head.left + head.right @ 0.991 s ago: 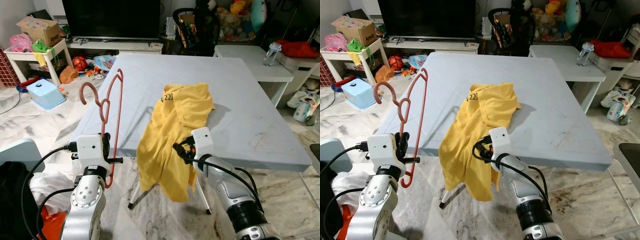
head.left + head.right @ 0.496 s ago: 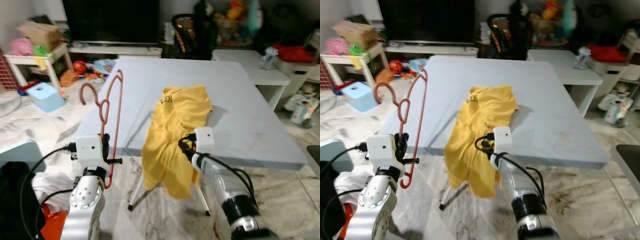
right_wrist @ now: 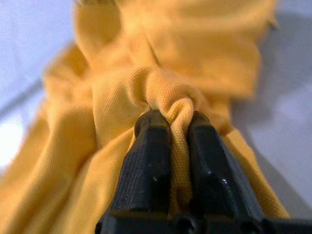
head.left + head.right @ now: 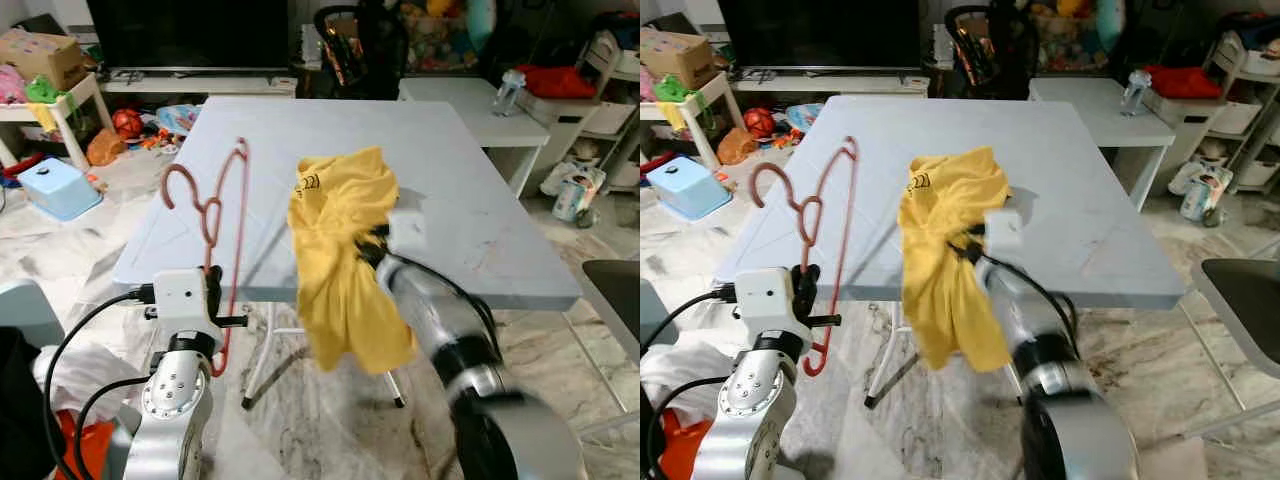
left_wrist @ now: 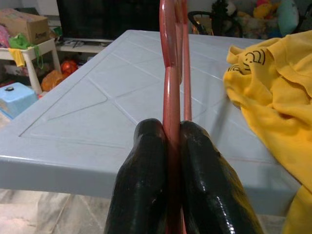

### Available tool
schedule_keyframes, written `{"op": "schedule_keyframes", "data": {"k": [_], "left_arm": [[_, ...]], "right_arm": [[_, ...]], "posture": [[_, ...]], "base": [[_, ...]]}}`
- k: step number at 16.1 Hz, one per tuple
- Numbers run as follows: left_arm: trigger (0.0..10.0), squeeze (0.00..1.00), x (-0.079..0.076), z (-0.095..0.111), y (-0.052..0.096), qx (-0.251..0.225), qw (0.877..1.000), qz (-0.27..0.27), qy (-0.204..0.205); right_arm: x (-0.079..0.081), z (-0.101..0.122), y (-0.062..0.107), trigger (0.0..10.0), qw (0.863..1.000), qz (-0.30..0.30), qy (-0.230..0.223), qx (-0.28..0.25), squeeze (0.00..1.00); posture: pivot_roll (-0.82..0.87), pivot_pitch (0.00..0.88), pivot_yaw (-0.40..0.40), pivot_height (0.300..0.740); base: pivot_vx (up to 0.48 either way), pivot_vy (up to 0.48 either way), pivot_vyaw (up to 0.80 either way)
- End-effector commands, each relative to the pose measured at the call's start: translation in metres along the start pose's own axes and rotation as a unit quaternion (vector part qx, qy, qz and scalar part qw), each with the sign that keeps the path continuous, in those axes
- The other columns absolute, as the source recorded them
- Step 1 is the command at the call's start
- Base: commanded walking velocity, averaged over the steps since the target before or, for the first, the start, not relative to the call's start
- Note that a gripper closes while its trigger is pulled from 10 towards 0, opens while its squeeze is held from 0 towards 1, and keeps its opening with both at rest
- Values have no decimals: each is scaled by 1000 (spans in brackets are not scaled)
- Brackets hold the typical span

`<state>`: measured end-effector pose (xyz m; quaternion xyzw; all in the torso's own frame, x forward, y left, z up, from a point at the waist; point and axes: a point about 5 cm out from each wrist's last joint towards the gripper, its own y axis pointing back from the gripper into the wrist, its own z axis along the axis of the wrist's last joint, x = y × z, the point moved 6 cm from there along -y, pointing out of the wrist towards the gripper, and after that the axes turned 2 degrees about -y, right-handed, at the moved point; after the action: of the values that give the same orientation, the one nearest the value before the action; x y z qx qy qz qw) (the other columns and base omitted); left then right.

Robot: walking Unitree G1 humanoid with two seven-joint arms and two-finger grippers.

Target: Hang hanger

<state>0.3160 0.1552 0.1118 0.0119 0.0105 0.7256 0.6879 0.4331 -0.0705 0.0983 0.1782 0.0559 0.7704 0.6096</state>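
- Left gripper clamps the pink hanger, held upright at the near left edge of the grey table.
- Right gripper pinches a fold of the yellow shirt, which drapes off the table's front edge.

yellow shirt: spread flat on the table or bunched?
Bunched. The yellow shirt is crumpled, part on the grey table, part hanging over its front edge, a fold pinched in the right end effector.
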Motion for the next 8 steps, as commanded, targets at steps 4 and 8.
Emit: {"op": "schedule_keyframes", "data": {"k": [4,8], "left_arm": [[10000,0,2,4,7,-5,1000,13,6],[10000,0,12,5,15,-6,999,42,5]], "right_arm": [[61,106,-7,0,990,74,2,-122,0],[81,233,26,0,956,63,-26,-284,0]], "posture": [[71,0,-88,740],[113,0,-128,740]], "base": [[0,0,0],[0,0,0]]}}
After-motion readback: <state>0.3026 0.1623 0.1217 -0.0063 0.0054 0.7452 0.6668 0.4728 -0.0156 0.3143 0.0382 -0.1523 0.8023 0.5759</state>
